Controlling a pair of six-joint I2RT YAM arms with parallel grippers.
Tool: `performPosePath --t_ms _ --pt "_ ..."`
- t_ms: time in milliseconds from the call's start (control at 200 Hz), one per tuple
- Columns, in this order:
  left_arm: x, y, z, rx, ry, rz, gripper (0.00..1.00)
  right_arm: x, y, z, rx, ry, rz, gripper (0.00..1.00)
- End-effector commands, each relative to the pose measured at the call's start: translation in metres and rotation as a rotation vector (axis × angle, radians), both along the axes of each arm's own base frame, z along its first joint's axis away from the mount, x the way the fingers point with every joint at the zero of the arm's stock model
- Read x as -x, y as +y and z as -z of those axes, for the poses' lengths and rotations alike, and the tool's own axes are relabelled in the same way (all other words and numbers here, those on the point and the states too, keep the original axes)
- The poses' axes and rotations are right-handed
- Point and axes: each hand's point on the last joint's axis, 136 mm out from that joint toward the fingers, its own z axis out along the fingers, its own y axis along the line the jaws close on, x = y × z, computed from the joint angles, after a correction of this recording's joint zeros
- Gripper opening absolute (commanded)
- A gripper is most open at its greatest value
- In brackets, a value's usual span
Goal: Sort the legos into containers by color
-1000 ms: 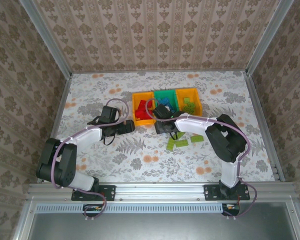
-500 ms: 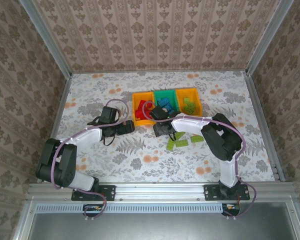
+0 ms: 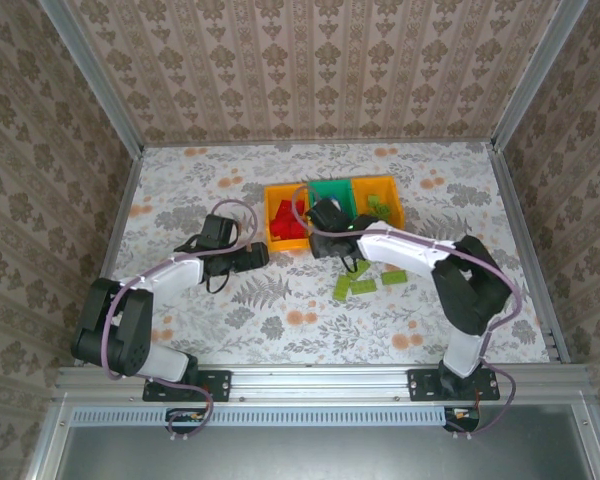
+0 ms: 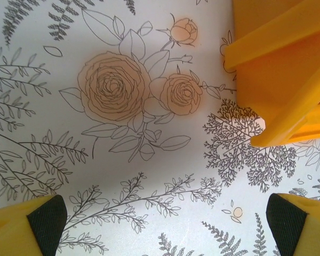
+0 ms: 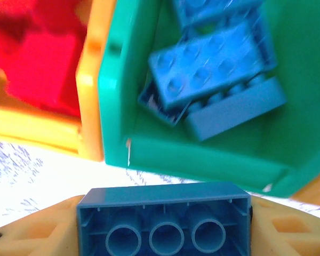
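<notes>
Overhead, I see my right gripper [image 3: 329,226] at the near wall of the green middle bin [image 3: 332,184]. Loose lime bricks [image 3: 365,281] lie on the table [image 3: 180,190] just on its near side. My left gripper [image 3: 256,257] hovers near the left orange bin [image 3: 285,241].

From the left wrist, the jaws stand wide apart over bare cloth with nothing between them, and that bin's corner is close ahead on the right. If I drove this arm forward, I judge it could shove the joined row as the other arm drops its load.

From the right wrist, the fingers [image 5: 42,232] are clamped on a blue brick [image 5: 164,221], hollow underside toward the lens. It sits just short of the green wall, and beyond that wall lie more blue bricks [image 5: 213,69]. Letting go here would likely drop it outside the bin. A low approach could catch the rim. Drifting left risks landing it among the red bricks [image 5: 37,58].
</notes>
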Motion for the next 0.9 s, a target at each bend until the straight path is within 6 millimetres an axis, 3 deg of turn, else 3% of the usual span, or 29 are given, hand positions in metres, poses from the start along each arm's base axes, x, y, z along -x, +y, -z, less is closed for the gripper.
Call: performPosePath --t_ms 0,80,270,340,465,620,730,895 --pt "0.001 -0.011 -0.01 0.05 -0.031 0.027 1.0 -0.023 -0.012 -0.027 -0.055 -0.058 0.048 0.56" --pt "0.003 -0.017 -0.011 0.05 -0.034 0.05 1.0 -0.039 -0.021 -0.027 -0.07 -0.048 0.084 0.56" --pt "0.008 -0.03 -0.013 0.037 -0.052 0.104 1.0 -0.068 -0.02 -0.013 -0.072 -0.017 0.108 0.59" --pt "0.017 -0.048 -0.015 0.033 -0.065 0.174 1.0 -0.076 -0.018 -0.008 -0.069 -0.013 0.114 0.62" --pt "0.027 -0.069 -0.019 -0.004 -0.102 0.265 1.0 -0.085 -0.013 -0.005 -0.08 -0.006 0.115 0.66" --pt "0.041 -0.092 -0.019 -0.058 -0.125 0.355 1.0 -0.089 -0.016 0.003 -0.067 0.015 0.138 0.79" --pt "0.054 -0.111 -0.02 -0.081 -0.144 0.425 1.0 -0.086 -0.016 -0.005 -0.087 0.007 0.137 0.84" --pt "0.075 -0.153 -0.024 -0.087 -0.161 0.542 1.0 -0.077 -0.02 -0.035 -0.148 -0.052 0.141 0.86"
